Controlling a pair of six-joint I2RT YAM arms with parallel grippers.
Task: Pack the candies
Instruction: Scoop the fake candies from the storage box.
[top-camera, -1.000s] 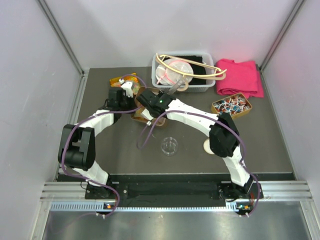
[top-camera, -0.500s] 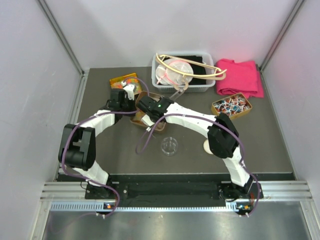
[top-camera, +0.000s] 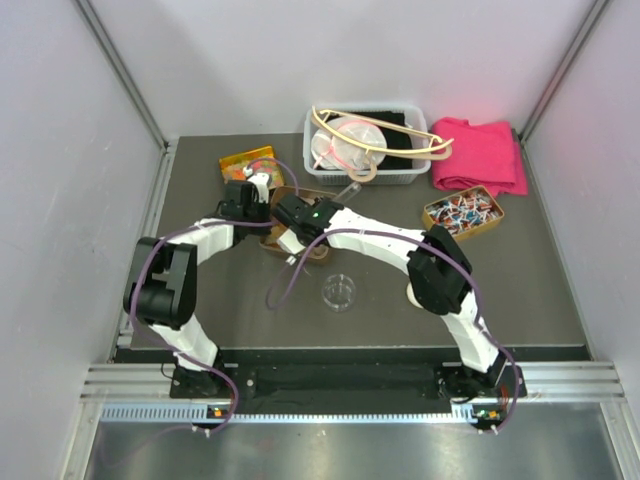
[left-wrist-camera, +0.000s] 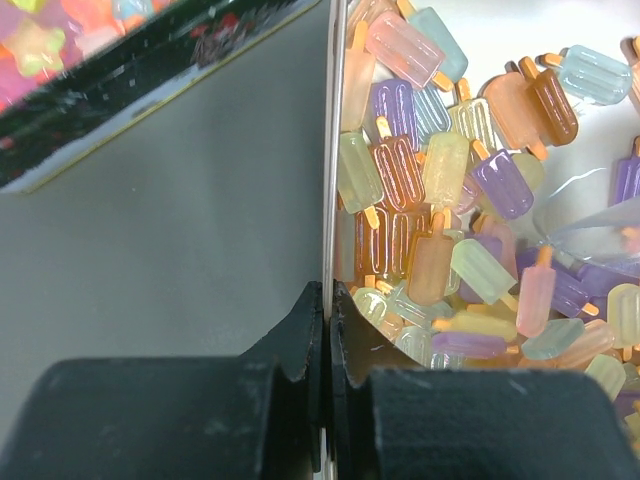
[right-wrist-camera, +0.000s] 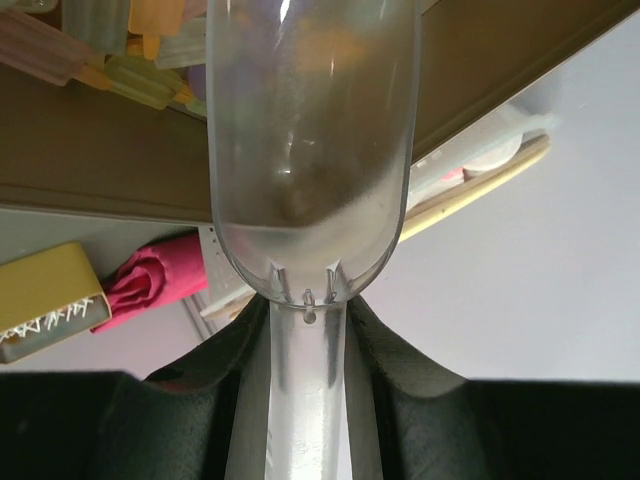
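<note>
The candies (left-wrist-camera: 450, 200) are small translucent ice-lolly shapes in orange, yellow, purple and pale green, heaped in a brown tin (top-camera: 305, 192). My left gripper (left-wrist-camera: 327, 290) is shut on that tin's thin side wall (left-wrist-camera: 327, 150); in the top view the left gripper (top-camera: 260, 205) sits at the tin's left edge. My right gripper (right-wrist-camera: 307, 310) is shut on the handle of a clear plastic scoop (right-wrist-camera: 310, 150), whose bowl looks empty. A few candies (right-wrist-camera: 100, 40) show at the tin's edge beyond the scoop. In the top view the right gripper (top-camera: 320, 206) hovers over the tin and hides most of it.
A yellow tin (top-camera: 248, 160) of bright sweets lies behind the left gripper. A small clear dish (top-camera: 339, 291) and a white disc (top-camera: 412, 292) sit in front. A tin of wrapped sweets (top-camera: 463, 212), a pink cloth (top-camera: 480, 155) and a clear bin (top-camera: 365, 145) stand at the back right.
Both wrists have shifted slightly nearer and lower over the brown tin, and the left arm's elbow has swung right. Both grips are unchanged.
</note>
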